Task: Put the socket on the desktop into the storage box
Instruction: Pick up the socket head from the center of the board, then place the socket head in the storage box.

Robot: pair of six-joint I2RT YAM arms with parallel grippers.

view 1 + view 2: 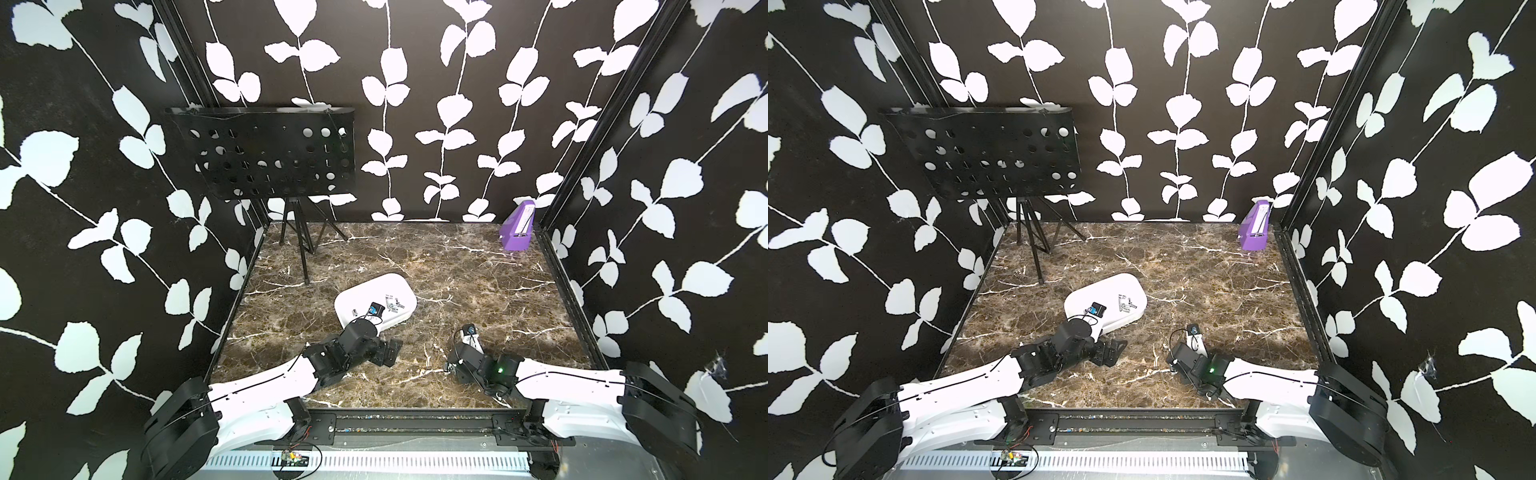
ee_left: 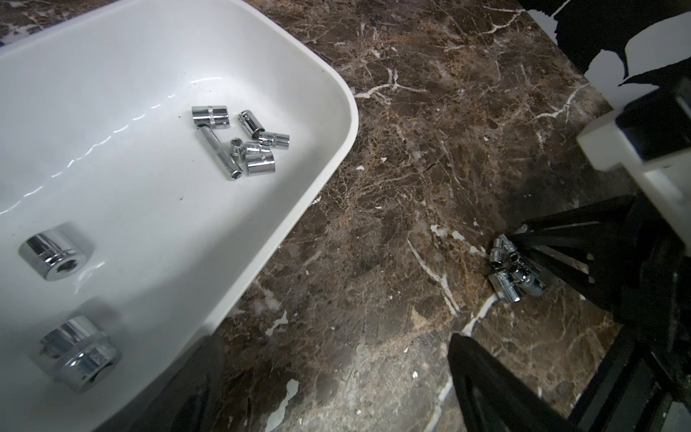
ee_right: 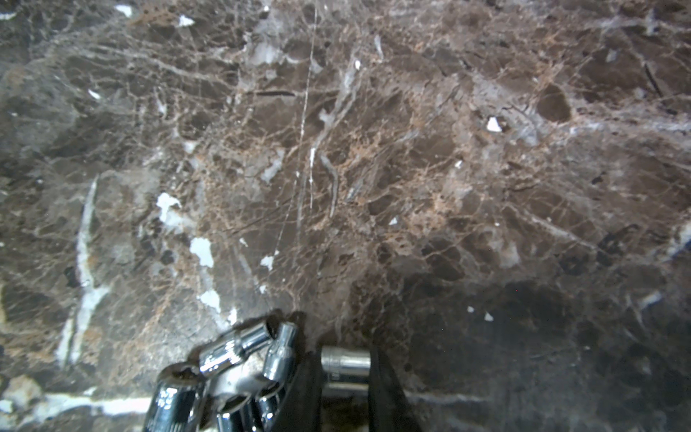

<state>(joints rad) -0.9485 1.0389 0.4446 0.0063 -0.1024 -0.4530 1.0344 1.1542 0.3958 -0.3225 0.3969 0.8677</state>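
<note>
**Storage box**: white, shallow, near the middle of the surface, just ahead of the left arm. It holds a cluster of small sockets and, apart from them, two larger sockets.

**Heap of sockets**: chrome, lying on the surface outside the storage box and well to its side, at the tip of the right arm.

**Right end effector**: low at the surface, with its fingers pressed against both sides of one socket just beside the heap.

**Left end effector**: fingers apart and holding nothing, near the box's front edge.

**Purple box**: upright in the far right corner.

**Music stand**: in the far left corner.
</note>
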